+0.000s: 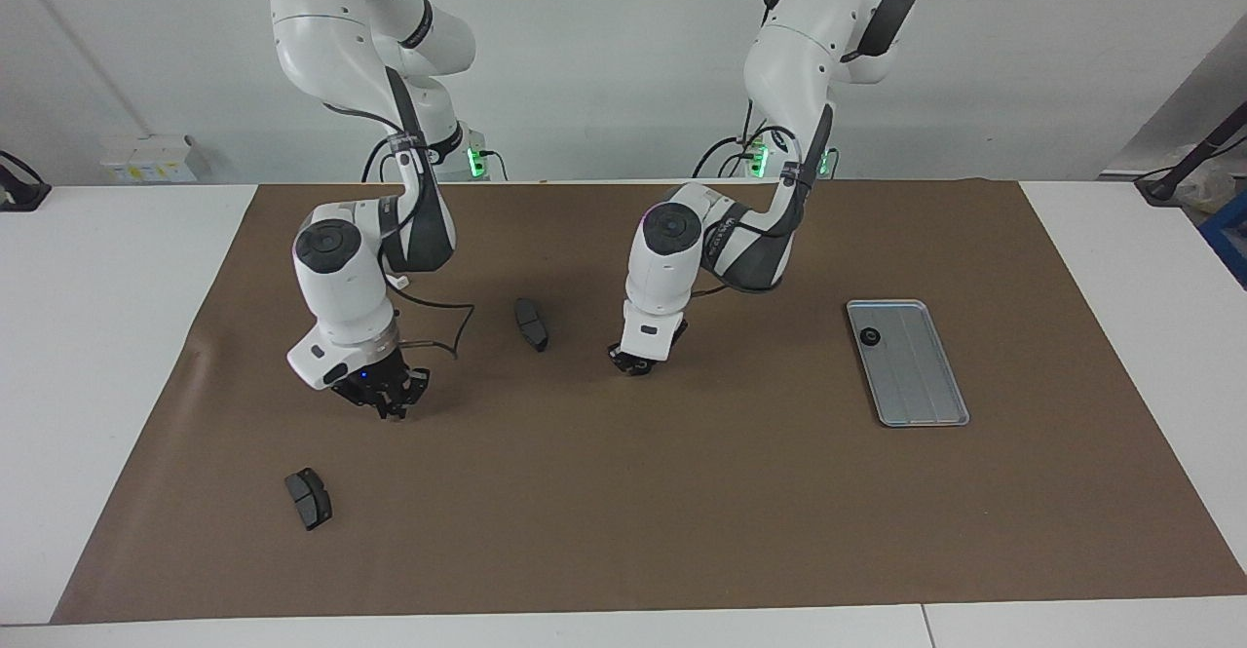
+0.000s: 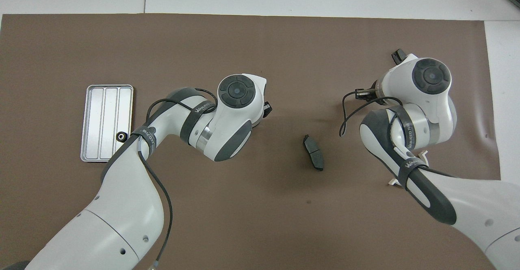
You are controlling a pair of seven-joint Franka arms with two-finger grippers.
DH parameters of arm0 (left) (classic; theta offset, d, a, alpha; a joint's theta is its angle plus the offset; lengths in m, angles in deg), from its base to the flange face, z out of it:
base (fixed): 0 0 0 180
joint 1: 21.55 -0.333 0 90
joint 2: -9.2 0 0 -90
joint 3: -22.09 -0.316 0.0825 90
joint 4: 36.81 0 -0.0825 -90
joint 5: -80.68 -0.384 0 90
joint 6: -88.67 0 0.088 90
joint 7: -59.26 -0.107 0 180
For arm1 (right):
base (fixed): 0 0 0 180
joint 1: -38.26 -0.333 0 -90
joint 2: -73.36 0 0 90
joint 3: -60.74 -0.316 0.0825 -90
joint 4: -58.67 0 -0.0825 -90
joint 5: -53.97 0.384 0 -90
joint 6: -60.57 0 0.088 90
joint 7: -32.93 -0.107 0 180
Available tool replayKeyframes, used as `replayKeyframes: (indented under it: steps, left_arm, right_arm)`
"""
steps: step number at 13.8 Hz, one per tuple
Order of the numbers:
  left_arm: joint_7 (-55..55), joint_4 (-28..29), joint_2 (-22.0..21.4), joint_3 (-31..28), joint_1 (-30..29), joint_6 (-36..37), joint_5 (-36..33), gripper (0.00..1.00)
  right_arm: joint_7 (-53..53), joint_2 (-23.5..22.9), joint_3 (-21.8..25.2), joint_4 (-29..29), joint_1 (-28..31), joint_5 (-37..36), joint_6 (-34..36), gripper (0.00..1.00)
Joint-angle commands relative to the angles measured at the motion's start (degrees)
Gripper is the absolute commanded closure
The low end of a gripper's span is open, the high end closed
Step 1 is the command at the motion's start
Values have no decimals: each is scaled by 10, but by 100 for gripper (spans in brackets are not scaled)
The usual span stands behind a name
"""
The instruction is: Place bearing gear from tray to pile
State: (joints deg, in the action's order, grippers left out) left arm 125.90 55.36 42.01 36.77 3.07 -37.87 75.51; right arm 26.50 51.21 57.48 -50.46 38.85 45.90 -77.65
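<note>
Both arms bend forward over the table, wrists pointing down. The left pincer (image 1: pixel 635 363) hangs low, close to the table. The right pincer (image 1: pixel 390 404) hangs low too, well apart from the left one.

Both arms (image 1: pixel 770 44) glossy white w/ dark grey joint sections. Round dark grey cap on each wrist joint (image 2: pixel 236 91), cross-pattern on it. Dark straps around forearms, white lettering at approx 7-8 o'clock of caps in overhead view. Thin black cables loop along forearms. Small dots (screws?) on upper links. Green lights at bases. Black finger assemblies, white flange w/ blue LED on right.
</note>
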Motion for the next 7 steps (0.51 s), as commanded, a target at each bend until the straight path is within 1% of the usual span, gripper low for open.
replayKeyframes:
  steps: [1,2,4,5,7]
  left_arm:
    - [8,-16,-8,-8,2,7,-12,22]
    - [5,-17,-14,-9,-1,16,-13,22]
    - [-18,-34,-40,-10,-35,65,-14,22]
    - [-57,-44,-53,-8,-59,100,-11,23]
    - [-158,-45,-77,-3,-119,150,2,24]
  right_arm:
    - [20,11,-11,-21,12,10,-6,100]
    - [21,10,-11,-21,16,10,-6,100]
    - [21,-1,-11,-14,17,11,-20,100]
    - [21,-10,-11,-9,18,15,-41,100]
    - [20,-31,-11,5,13,15,-57,100]
